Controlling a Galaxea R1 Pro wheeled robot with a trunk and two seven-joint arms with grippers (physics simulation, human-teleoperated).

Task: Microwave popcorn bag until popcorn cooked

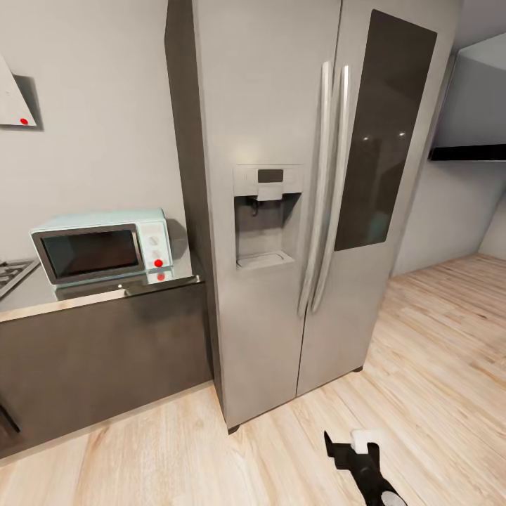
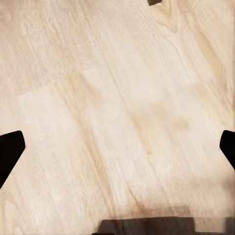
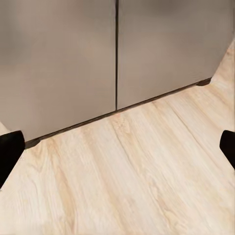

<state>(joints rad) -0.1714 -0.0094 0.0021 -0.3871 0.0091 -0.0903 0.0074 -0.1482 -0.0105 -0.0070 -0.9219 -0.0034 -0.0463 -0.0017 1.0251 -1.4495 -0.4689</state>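
Head view, right gripper [image 1: 353, 445]: low over the wooden floor [image 1: 436, 351], just in front of the fridge [image 1: 295, 211]; it holds nothing.
Right jaws: in the right wrist view, the two dark fingertips [image 3: 9, 152] sit at opposite edges, so the jaws are spread wide, with bare floor and the foot of the fridge doors [image 3: 117, 54] between them.
Left jaws: in the left wrist view, the fingertips [image 2: 10, 149] likewise stand far apart over plain floor [image 2: 117, 107], gripping nothing.
Fridge: steel, double-door, straight ahead and close; the landmark for the rest.
Countertop [image 1: 42, 299]: glossy grey slab butting against the fridge's left side, above dark cabinet fronts.
Microwave [image 1: 102, 246]: mint-blue, door closed, on the countertop just left of the fridge, against the wall.
Hob [image 1: 14, 270]: corner of black grates, further left of the microwave.
Popcorn bag: cannot be made out on the visible stretch of countertop.
Step in hand (judged): approaching and searching.
Doing it well: turn the base left, away from the fridge, square up to the countertop, keep both arms tucked clear of the cabinet fronts, and scan along the slab for the bag before reaching.
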